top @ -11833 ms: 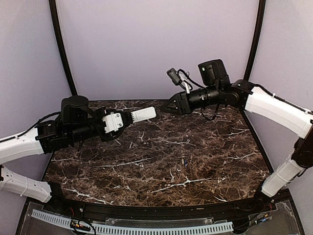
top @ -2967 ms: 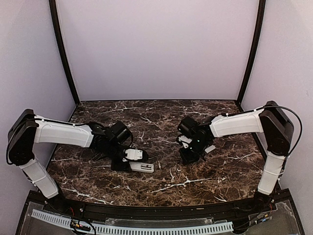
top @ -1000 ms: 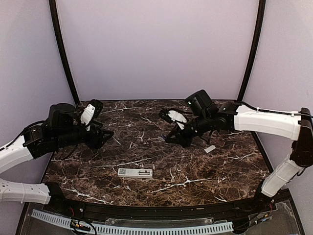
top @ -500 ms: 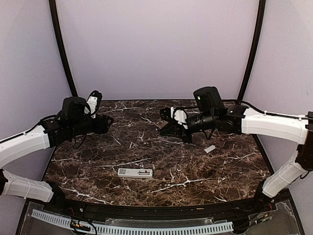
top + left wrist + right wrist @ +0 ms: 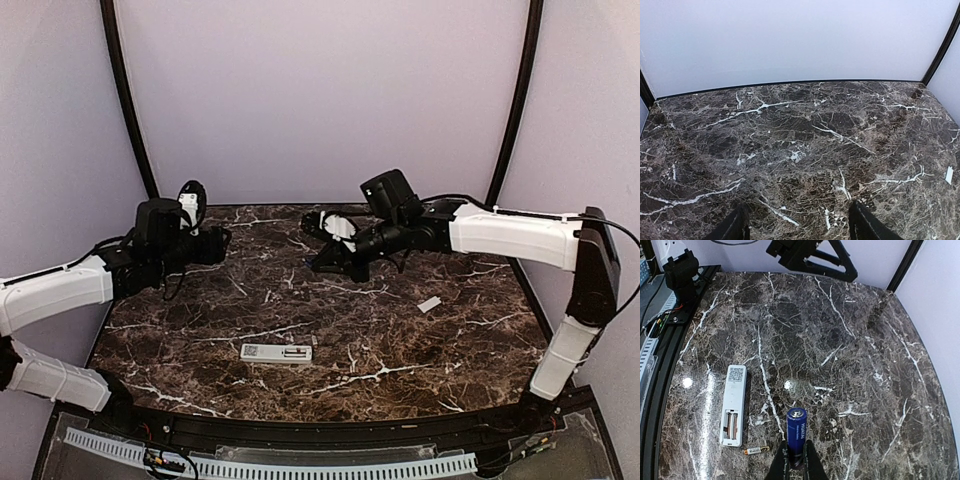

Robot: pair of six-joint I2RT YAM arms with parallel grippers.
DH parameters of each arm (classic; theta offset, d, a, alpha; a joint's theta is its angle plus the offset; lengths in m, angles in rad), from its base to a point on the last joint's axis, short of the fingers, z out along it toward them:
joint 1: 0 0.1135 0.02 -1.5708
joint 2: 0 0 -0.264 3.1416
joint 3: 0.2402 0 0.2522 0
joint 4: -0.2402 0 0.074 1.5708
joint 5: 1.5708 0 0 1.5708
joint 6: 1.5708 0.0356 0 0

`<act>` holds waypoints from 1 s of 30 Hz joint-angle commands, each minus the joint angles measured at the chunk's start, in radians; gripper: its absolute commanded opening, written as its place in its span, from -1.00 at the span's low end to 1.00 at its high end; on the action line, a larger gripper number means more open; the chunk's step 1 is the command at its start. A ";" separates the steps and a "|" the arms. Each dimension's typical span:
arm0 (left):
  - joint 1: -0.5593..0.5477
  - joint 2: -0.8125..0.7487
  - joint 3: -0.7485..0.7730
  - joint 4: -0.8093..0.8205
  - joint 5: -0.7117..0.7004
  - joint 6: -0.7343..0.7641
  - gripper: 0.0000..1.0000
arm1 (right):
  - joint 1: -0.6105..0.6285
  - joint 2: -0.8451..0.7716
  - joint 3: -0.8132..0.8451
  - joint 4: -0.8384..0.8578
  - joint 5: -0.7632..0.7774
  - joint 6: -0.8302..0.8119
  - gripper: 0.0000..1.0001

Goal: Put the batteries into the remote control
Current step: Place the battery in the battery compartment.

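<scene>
The white remote control point(image 5: 276, 352) lies back up on the marble table, near the front and left of centre. In the right wrist view the remote point(image 5: 733, 405) shows its open battery recess point(image 5: 730, 424). A small gold battery point(image 5: 753, 450) lies on the table beside that end. My right gripper point(image 5: 316, 262) hovers over the table's back middle, shut on a blue battery point(image 5: 796, 432) that sticks out past its fingertips point(image 5: 784, 450). My left gripper point(image 5: 220, 241) is raised at the back left, open and empty, with both fingers point(image 5: 736, 227) apart at the frame's bottom.
A small flat white piece point(image 5: 430, 304) lies on the table to the right and also shows in the left wrist view point(image 5: 948, 175). Black frame posts point(image 5: 125, 100) stand at the back corners. The left arm point(image 5: 810, 255) shows at the top of the right wrist view.
My right gripper has come down with the blue battery in it. My left gripper has come down and swung to the left. The remote now lies on the table.
</scene>
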 commanded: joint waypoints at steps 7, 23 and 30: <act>0.021 -0.013 -0.049 -0.124 0.001 0.082 0.34 | 0.035 0.161 0.102 -0.070 -0.068 0.123 -1.00; 0.032 -0.167 -0.163 -0.207 0.018 -0.117 0.32 | 0.085 0.156 0.021 -0.031 -0.150 0.054 -1.00; 0.032 -0.253 -0.208 -0.199 0.062 -0.135 0.33 | 0.086 0.111 -0.039 -0.021 -0.147 0.062 -1.00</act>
